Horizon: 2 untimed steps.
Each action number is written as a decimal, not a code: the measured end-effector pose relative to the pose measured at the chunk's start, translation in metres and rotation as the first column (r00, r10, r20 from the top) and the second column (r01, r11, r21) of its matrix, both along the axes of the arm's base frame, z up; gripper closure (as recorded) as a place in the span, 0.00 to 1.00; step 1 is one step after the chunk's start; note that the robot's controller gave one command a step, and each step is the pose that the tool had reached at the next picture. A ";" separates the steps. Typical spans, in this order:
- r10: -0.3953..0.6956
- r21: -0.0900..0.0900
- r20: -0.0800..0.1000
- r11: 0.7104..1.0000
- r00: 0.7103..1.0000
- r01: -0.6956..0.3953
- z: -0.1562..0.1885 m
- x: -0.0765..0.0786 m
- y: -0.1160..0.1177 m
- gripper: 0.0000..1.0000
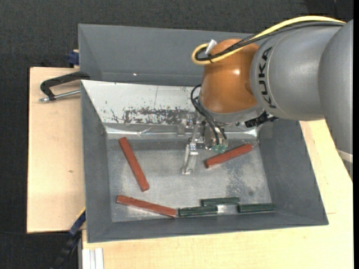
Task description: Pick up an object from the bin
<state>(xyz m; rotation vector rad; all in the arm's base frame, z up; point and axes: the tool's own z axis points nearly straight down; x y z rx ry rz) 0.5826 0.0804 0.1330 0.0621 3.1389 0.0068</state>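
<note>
One large KUKA arm [303, 66] reaches over the grey metal bin [168, 49]. Its orange wrist cover [227, 86] hangs above the back of the bin floor. The jaws sit low under that cover, close to the floor, and I cannot tell whether they are open or closed. Nothing is visibly between them.

Three red sticks lie apart from one another. One red stick [228, 156] lies slanted just beside the jaws, on the arm's side. A second [133, 163] lies well away on the far side from the arm. A third [146, 206] lies further off, toward the front wall. Three dark green sticks [220, 202] lie near that same wall, close together and well apart from the jaws.

The nearest red stick looks like the natural pick, as it lies alone on bare floor. To take it well, the jaws should shift sideways until centred over its middle. They should then turn to close across its narrow width rather than along its length, and go down open. Gripping near an end would probably let it swing or slip.
</note>
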 end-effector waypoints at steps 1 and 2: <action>-0.127 -0.003 0.002 0.992 0.992 0.127 -0.050 -0.019 -0.039 0.00; -0.072 -0.003 -0.005 0.997 0.997 0.072 -0.013 -0.015 -0.078 0.00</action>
